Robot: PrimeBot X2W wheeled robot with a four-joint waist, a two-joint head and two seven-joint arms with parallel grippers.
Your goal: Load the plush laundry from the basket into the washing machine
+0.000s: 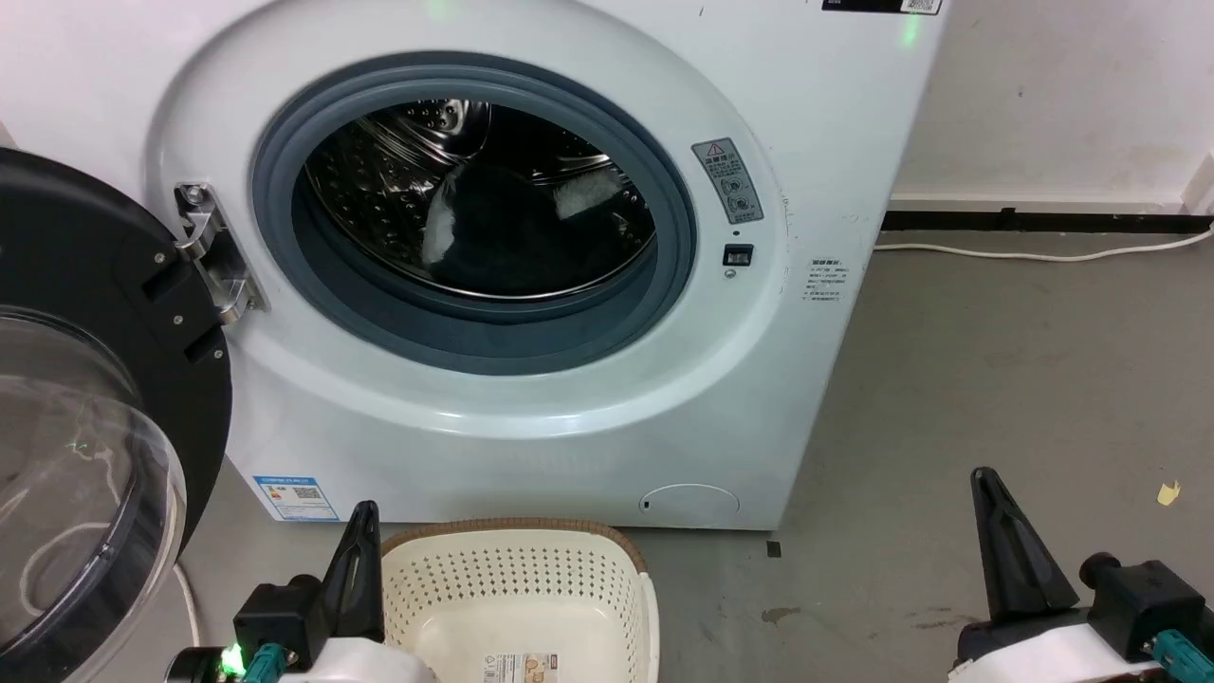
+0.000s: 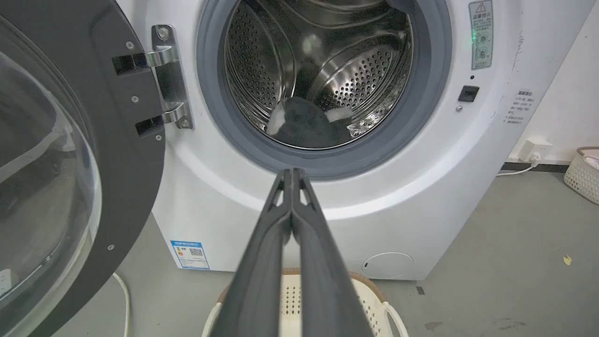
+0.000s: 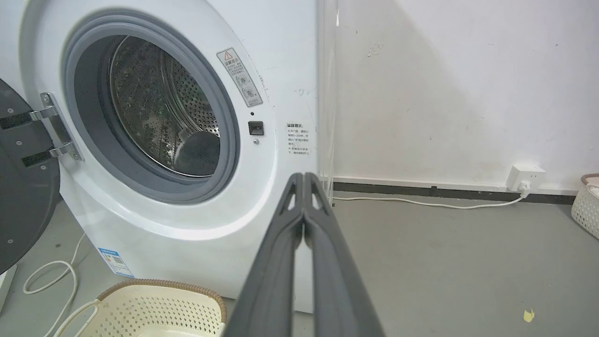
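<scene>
We see the fluffy black-and-white plush laundry [image 1: 512, 237] lying in the steel drum [image 1: 398, 171] of the large white front-loading washing machine [image 1: 569, 427], past the grey gasket [image 1: 474, 332] rim. The cream-white perforated plastic basket [image 1: 517, 588] sits near, just before the machine. The black-framed clear door [image 1: 95, 398] hangs open at left, grey floor [image 1: 996, 379] lies open at right, and our left end effector [image 1: 364, 517] and right end effector [image 1: 986, 484] are both clenched, empty.
</scene>
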